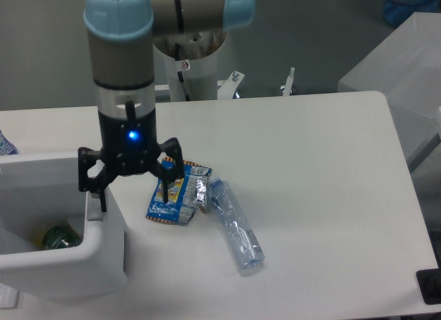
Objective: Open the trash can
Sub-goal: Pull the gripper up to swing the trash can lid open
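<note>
The white trash can (pixel 103 261) stands at the front left of the table. Its top is open and its hollow inside shows, with a green object (pixel 56 236) lying at the bottom. My gripper (pixel 131 190) hangs over the can's right rim, open and holding nothing. Its left finger (pixel 101 194) is just above the rim and its right finger (pixel 165 185) is over the snack packet. The lid itself does not show.
A blue and yellow snack packet (pixel 171 201) and a crushed clear plastic bottle (pixel 236 227) lie just right of the can. The arm's base (pixel 189 65) stands behind the table's far edge. A grey box (pixel 406 72) sits off the table's right side.
</note>
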